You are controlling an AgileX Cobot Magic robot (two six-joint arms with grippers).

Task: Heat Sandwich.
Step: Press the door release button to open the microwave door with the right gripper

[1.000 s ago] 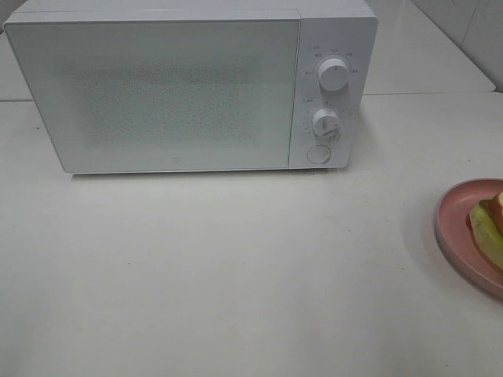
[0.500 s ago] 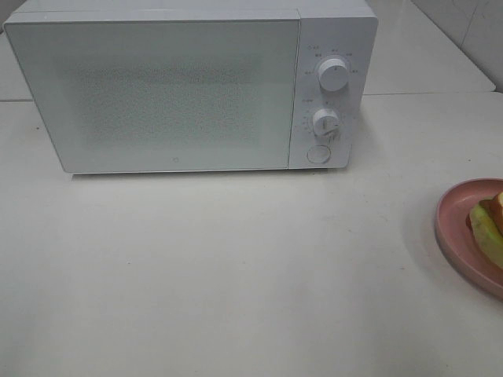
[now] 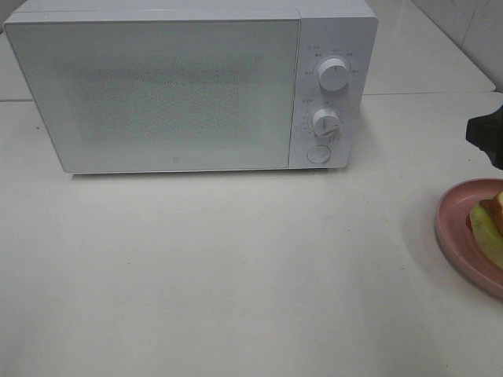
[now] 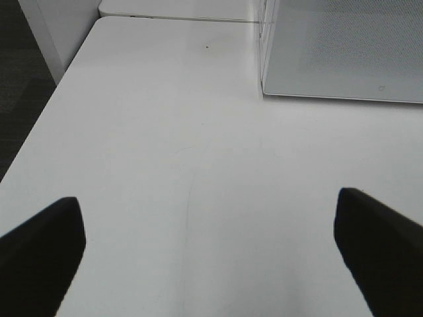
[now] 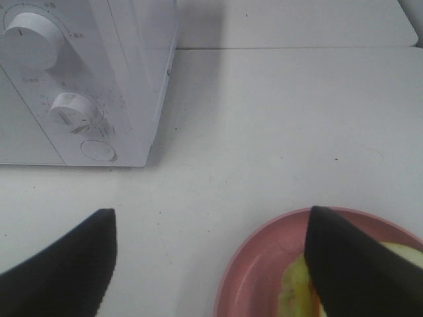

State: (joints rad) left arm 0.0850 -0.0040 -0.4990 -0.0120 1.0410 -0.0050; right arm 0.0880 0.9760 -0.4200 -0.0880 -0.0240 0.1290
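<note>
White table [image 3: 236, 275], closed microwave [image 3: 173, 94], plated sandwich [image 3: 489, 228], left claw [image 4: 208, 198] and right claw [image 5: 211, 214] apart

Left gripper [image 4: 210, 254] jaws spread wide, right gripper [image 5: 208, 267] jaws apart, both empty.

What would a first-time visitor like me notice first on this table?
The big white microwave stands at the back of the table, door shut, with two dials on its right side. Then comes the one spot of colour: a pink plate at the right edge holding the sandwich, with the right gripper hovering open close by.
</note>
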